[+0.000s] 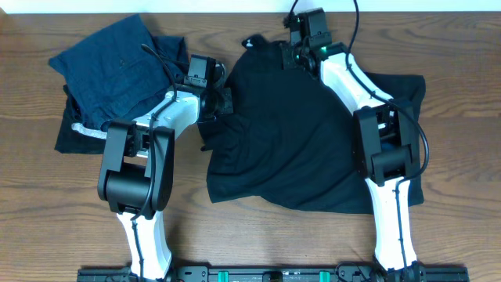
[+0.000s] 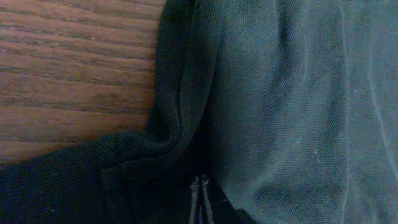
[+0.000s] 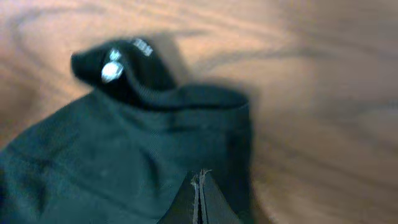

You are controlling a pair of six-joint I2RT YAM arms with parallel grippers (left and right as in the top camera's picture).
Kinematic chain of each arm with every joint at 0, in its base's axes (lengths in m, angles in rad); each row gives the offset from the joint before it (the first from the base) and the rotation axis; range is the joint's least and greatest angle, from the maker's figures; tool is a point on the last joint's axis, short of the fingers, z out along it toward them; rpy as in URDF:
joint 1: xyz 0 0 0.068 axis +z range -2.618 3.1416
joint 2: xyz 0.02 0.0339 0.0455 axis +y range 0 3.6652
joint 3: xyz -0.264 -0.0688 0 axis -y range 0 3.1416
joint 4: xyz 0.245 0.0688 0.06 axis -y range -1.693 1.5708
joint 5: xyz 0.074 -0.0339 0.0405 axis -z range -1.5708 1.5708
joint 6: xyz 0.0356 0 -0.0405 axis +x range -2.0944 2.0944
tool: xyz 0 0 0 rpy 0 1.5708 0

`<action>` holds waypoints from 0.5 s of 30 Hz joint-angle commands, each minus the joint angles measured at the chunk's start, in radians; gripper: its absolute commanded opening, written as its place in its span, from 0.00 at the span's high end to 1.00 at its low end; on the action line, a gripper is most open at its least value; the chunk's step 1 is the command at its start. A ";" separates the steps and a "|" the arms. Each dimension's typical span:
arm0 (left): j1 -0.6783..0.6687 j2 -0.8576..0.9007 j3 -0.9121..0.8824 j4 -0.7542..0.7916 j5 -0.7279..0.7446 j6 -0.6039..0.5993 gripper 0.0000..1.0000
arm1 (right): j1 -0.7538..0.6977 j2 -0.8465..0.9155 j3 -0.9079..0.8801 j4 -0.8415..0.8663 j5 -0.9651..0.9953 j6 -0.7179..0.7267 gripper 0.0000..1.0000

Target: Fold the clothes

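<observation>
One black top is spread crumpled over the middle of the wooden table. My left gripper (image 1: pixel 225 100) sits at its left edge. In the left wrist view the left gripper (image 2: pixel 201 182) is shut, and a fold of the black mesh fabric (image 2: pixel 273 106) bunches in toward its tips. My right gripper (image 1: pixel 294 53) hangs over the garment's far edge by the collar. In the right wrist view the right gripper (image 3: pixel 200 174) is shut above the cloth (image 3: pixel 93 162), with no fabric showing between the tips. The collar (image 3: pixel 124 62) carries a white label.
A heap of navy blue garments (image 1: pixel 117 70) lies at the back left. Under it is a black folded piece with a whitish stripe (image 1: pixel 78 131). Bare wood (image 1: pixel 462 172) shows to the right and along the front edge.
</observation>
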State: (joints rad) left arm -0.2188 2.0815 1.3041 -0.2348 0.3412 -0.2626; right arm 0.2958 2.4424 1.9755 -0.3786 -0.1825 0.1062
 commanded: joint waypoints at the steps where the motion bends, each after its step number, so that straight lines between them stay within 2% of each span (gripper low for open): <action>1: -0.002 0.051 -0.005 -0.008 -0.013 0.000 0.94 | 0.003 0.024 0.006 0.016 -0.061 -0.013 0.99; 9: -0.003 0.051 -0.005 -0.007 -0.013 -0.001 0.94 | 0.003 0.130 0.006 0.196 -0.060 -0.025 0.99; 15: -0.002 0.051 -0.005 -0.007 -0.013 -0.001 0.94 | -0.006 0.145 0.006 0.164 0.042 -0.013 0.99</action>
State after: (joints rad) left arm -0.2188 2.0815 1.3041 -0.2317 0.3412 -0.2626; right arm 0.2955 2.5626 1.9812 -0.1921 -0.2218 0.0952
